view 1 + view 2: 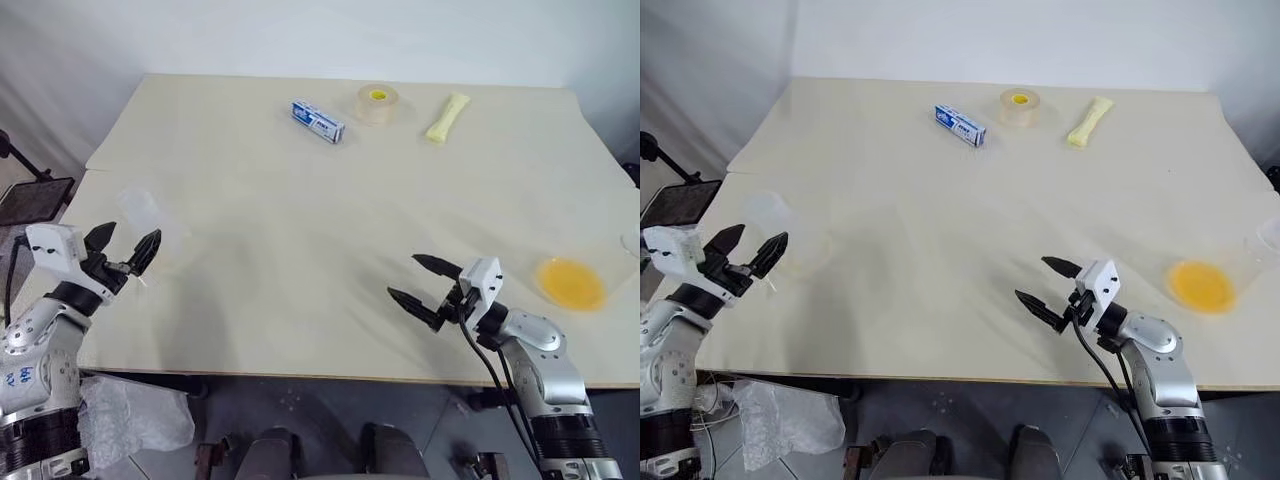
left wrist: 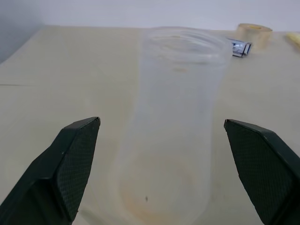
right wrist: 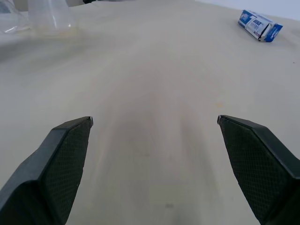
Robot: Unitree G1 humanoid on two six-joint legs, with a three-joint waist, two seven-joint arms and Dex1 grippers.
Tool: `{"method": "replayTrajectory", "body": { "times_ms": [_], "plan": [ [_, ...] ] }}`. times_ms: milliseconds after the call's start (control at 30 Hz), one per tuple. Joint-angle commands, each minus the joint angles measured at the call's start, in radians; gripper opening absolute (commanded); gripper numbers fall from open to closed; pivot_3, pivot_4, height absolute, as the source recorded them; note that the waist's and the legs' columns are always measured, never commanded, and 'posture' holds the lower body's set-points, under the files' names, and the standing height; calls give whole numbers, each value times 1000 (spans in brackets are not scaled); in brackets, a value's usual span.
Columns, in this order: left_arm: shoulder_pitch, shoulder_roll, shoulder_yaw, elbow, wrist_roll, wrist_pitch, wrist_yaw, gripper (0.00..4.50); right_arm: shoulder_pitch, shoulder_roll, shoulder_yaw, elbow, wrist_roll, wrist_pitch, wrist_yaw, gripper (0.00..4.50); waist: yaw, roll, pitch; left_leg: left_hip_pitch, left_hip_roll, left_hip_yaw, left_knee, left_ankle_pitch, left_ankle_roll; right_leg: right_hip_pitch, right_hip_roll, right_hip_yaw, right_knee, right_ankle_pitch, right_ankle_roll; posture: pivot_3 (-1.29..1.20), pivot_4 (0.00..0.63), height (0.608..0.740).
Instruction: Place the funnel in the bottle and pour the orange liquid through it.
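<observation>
My left gripper (image 1: 128, 255) stands wide apart, holding nothing, at the table's left edge. The bottle (image 2: 173, 126) rises just ahead of it, between the lines of its two fingers but touching neither. My right gripper (image 1: 425, 283) is also spread wide and empty, hovering over the near middle of the table (image 1: 300, 200), pointing toward the left.

The only print in view is on a small blue and white box (image 1: 318, 121) at the far side; its lettering is too small for me to read. Beside it sit a tape roll (image 1: 377, 104) with a yellow core and a pale yellow packet (image 1: 447, 117), all three well apart from both grippers.

The wide stretch of table between my grippers and out to those far things lies bare. The bottle stands close to the left edge. The orange liquid (image 1: 571, 283) sits in a tall clear cup (image 1: 1240, 262) near the right front corner, just beyond my right wrist.

The bottle is clear and colourless, upright, its open round mouth at the top, with a faint orange tint low inside its base.
</observation>
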Motion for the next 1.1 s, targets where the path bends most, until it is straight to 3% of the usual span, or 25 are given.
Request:
{"method": "replayTrajectory", "body": {
  "times_ms": [33, 233, 333, 500, 533, 800, 1100],
  "plan": [
    [-52, 32, -6, 40, 24, -51, -27, 4500, 3, -10, -20, -38, 19, 4, -7, 4469, 1, 0, 0, 0, 0, 0, 0, 0, 0, 0, 0, 0, 0, 0, 0, 0, 150, 740],
    [-130, 36, -39, 131, 64, -118, -54, 4500, -4, -7, -19, -42, 18, 6, -17, 4469, -2, 0, 0, 0, -1, 0, 0, 0, 0, 0, 0, 0, 0, 0, 0, 0, 150, 740],
    [-149, 37, -44, 149, 65, -131, -65, 3911, -4, -5, -18, -45, 17, 6, -23, 4500, -4, 0, 0, 0, -1, 0, 0, 0, 0, 0, 0, -1, 0, 0, 0, 0, 150, 740],
    [-161, 47, -53, 145, 55, -90, -80, 2380, -2, -4, -19, -51, 14, 6, -41, 4500, -4, 0, 0, 0, 0, 0, 0, 0, 0, 0, 0, -1, 1, 0, 0, 0, 150, 740],
    [-169, 49, -56, 144, 53, -87, -85, 2304, -1, -4, -19, -53, 13, 6, -45, 4500, -3, 0, 0, 0, 0, 0, 0, 0, 0, 0, 0, -1, 1, 0, 0, 0, 150, 740],
    [-378, 45, -203, 155, 94, -39, -129, 2304, 12, -21, -42, -77, 27, 15, -61, 4500, 10, -1, 0, -1, -1, -1, 2, 0, 0, 0, -1, -1, 2, 0, 0, 0, 150, 740],
    [-606, -166, -463, 222, 132, -39, -283, 2304, 27, -57, -89, -107, 32, 16, -73, 4500, 8, -2, 1, -2, -4, 1, 2, 0, 0, 0, 0, -4, 2, 0, 0, 0, 150, 740]
  ]
}}
